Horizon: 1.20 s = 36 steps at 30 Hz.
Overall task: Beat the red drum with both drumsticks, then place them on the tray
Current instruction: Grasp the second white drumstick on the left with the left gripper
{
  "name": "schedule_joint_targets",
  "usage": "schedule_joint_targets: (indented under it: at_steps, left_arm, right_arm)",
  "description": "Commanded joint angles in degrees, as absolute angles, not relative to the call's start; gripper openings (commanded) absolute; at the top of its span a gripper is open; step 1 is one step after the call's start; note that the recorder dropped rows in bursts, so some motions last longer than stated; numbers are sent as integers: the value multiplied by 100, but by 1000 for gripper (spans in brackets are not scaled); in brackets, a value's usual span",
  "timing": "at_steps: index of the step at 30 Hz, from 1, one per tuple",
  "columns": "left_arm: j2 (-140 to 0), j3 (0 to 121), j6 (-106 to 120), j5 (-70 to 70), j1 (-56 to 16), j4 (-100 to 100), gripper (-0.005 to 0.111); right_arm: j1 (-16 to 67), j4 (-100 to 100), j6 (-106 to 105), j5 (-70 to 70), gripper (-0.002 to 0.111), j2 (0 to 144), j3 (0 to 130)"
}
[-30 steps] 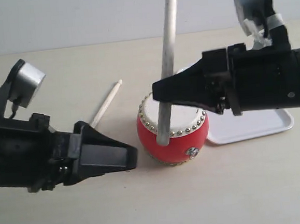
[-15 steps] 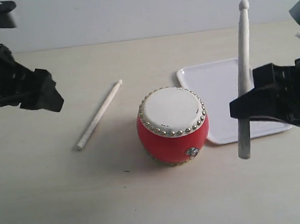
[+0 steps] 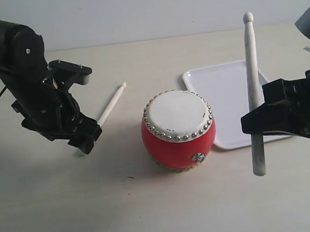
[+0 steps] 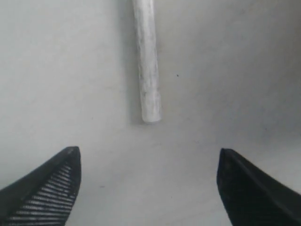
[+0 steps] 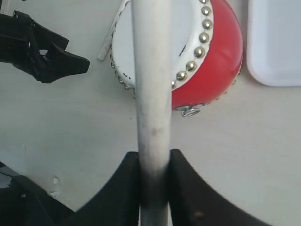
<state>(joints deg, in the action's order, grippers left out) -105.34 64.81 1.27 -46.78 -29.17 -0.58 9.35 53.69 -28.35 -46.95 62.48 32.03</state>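
Observation:
The red drum (image 3: 179,131) stands upright mid-table, white studded skin up; it also shows in the right wrist view (image 5: 207,56). One drumstick (image 3: 111,105) lies flat on the table left of it. My left gripper (image 3: 87,140) hangs over that stick's butt end (image 4: 149,66), open, nothing between the fingertips (image 4: 56,179). My right gripper (image 3: 255,121) is shut on the other drumstick (image 3: 253,76), held nearly upright, tip up, right of the drum and in front of the tray (image 3: 223,94). In the right wrist view the stick (image 5: 151,94) runs between the closed fingers.
The white tray sits behind and to the right of the drum, with nothing on it. The left arm (image 3: 28,77) leans in from the far left. Bare beige tabletop lies in front of the drum.
My left arm has swung down and in, its gripper now over the lying stick's butt end. The right gripper with its stick dropped slightly and stays right of the drum.

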Motion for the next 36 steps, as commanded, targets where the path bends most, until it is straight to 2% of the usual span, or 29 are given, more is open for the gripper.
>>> schedule_joint_targets:
  at_steps: [1, 14, 19, 24, 33, 36]
  left_arm:
    - [-10621, 6531, 107, -4069, -2942, -91, 76]
    - [-11399, 6531, 82, -3627, -2930, -91, 75]
    - [-11465, 6531, 82, -3509, -2930, -91, 62]
    - [-11465, 6531, 82, -3308, -2930, -91, 67]
    - [-11469, 6543, 122, -3111, -2930, -91, 66]
    - [-11469, 6543, 122, -3121, -2930, -91, 60]
  right_arm:
    - [896, 5333, -2832, -4722, 0, 6207, 3242]
    - [896, 5336, -2832, -4816, 0, 6207, 3242]
    - [896, 5336, -2832, -4816, 0, 6207, 3242]
    - [896, 5336, -2832, -4816, 0, 6207, 3242]
    - [896, 5336, -2832, -4816, 0, 6207, 3242]
    - [896, 5336, -2832, -4804, 0, 6207, 3242]
